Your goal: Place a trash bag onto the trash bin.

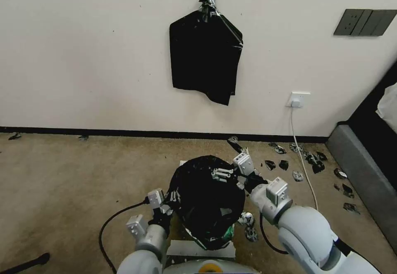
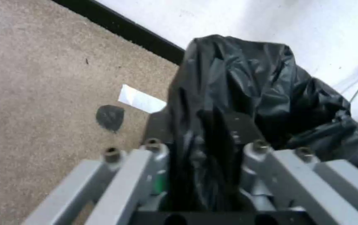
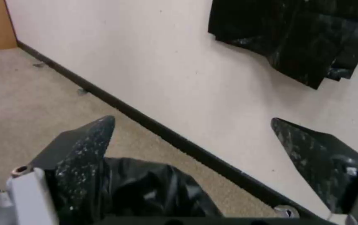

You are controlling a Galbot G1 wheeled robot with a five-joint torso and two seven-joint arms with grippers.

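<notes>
The glossy black trash bag bulges in a crinkled dome on the carpet just before me, and the trash bin under it is hidden. My left gripper sits at the bag's near left side. In the left wrist view the left gripper is shut on a fold of the trash bag. My right gripper hovers over the bag's far right top. From the right wrist camera, the right gripper is open, its fingers spread wide, with the trash bag just below them.
A flat black bundle hangs on the wall behind. Torn black scraps and a white cable lie on the carpet to the right, near a grey furniture edge. A black cable loops at the left. A white sheet lies under the bag.
</notes>
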